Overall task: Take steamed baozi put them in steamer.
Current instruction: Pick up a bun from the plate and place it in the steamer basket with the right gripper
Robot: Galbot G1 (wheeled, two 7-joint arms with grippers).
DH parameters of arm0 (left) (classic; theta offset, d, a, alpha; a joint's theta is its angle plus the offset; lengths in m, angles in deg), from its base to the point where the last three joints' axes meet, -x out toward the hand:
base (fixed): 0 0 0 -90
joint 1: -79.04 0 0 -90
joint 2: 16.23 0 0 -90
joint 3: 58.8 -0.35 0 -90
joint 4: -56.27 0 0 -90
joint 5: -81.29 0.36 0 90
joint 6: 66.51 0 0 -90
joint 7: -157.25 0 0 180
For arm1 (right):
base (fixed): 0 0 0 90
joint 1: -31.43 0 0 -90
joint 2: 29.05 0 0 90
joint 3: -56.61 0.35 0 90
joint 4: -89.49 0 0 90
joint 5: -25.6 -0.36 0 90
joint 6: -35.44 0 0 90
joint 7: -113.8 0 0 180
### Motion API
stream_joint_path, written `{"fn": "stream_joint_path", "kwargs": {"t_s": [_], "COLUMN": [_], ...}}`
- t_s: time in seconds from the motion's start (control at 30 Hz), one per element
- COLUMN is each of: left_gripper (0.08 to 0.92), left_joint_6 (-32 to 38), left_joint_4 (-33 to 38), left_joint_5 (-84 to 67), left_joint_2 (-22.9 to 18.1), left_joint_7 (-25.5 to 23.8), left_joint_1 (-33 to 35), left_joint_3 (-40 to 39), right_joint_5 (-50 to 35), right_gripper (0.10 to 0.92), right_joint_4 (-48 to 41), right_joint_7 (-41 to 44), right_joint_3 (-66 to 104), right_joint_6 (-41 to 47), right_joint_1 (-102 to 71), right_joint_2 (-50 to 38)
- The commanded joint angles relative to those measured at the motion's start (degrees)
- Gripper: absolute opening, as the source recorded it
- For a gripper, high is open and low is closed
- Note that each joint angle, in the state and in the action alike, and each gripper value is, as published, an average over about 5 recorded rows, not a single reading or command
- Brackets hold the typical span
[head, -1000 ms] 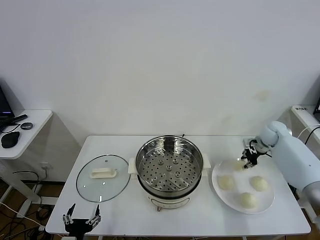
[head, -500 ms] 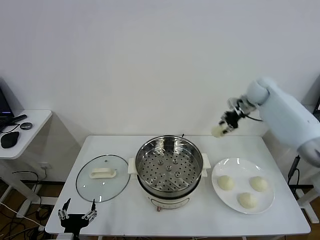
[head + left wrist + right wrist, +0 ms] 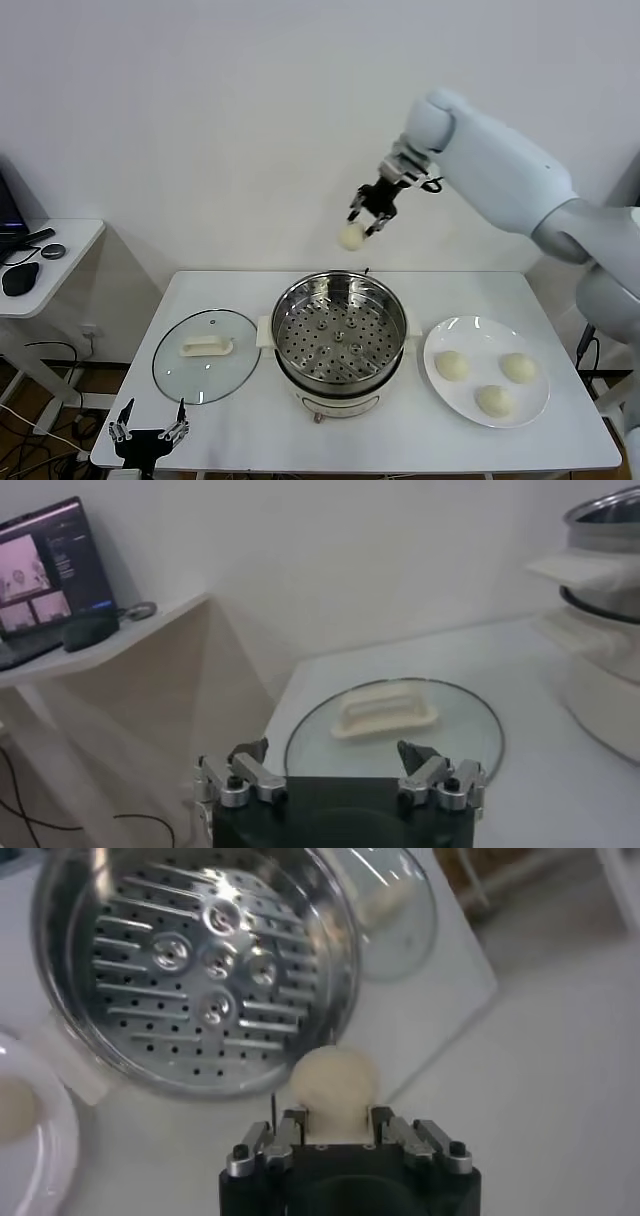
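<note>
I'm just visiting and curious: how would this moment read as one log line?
right gripper: shut on baozi, high above steamer | left gripper: open, parked by lid | plate: three baozi

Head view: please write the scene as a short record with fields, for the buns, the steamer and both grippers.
right gripper: shut on one steamed baozi, high above the steamer's far rim
steamer: uncovered, basket holds no bun
plate: three buns on it
glass lid: flat on table, left of steamer
left gripper: open, at the table's near left edge
</note>
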Motion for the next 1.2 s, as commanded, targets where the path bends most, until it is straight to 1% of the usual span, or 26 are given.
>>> {"fn": "stream_joint_path", "kwargs": {"t_s": [0.03, 0.13, 0.2, 0.47, 0.73, 0.87, 1.2], "left_gripper": [0.823, 0.823, 0.823, 0.823, 0.823, 0.823, 0.823], "left_joint_6": [0.0, -0.1, -0.1, -0.4, -0.5, -0.5, -0.5], "left_joint_4": [0.7, 0.6, 0.4, 0.0, -0.5, -1.0, -1.9], "left_joint_5": [-0.5, -0.7, -0.8, -2.1, -2.4, -2.4, -2.6], "left_joint_2": [-0.4, -0.4, -0.4, -0.3, -0.3, -0.3, -0.1], "left_joint_7": [0.2, 0.3, 0.4, 0.4, 0.3, 0.3, 0.3], "left_joint_1": [0.2, 0.1, 0.0, -0.6, -1.2, -1.5, -2.1], "left_joint_3": [0.1, 0.2, 0.2, 0.1, 0.1, 0.1, 0.2], "right_joint_5": [1.0, 4.5, 6.3, 10.1, 20.6, 20.9, 21.6], "right_gripper": [0.416, 0.416, 0.416, 0.417, 0.416, 0.416, 0.420], "right_joint_4": [8.6, 11.2, 11.3, 5.5, -0.1, -1.7, -2.4], "right_joint_7": [-0.2, -0.7, -1.2, -2.1, -4.7, -4.6, -5.1], "right_joint_3": [-9.4, -10.5, -10.5, -9.0, -2.6, -2.1, -1.5], "right_joint_6": [-12.8, -12.8, -12.8, -12.9, -12.9, -12.9, -12.9], "right_joint_1": [1.2, -0.3, -1.6, -6.2, -10.6, -11.1, -11.9], "right_joint_2": [3.5, 2.7, 2.6, 4.4, 6.9, 8.1, 8.3]}}
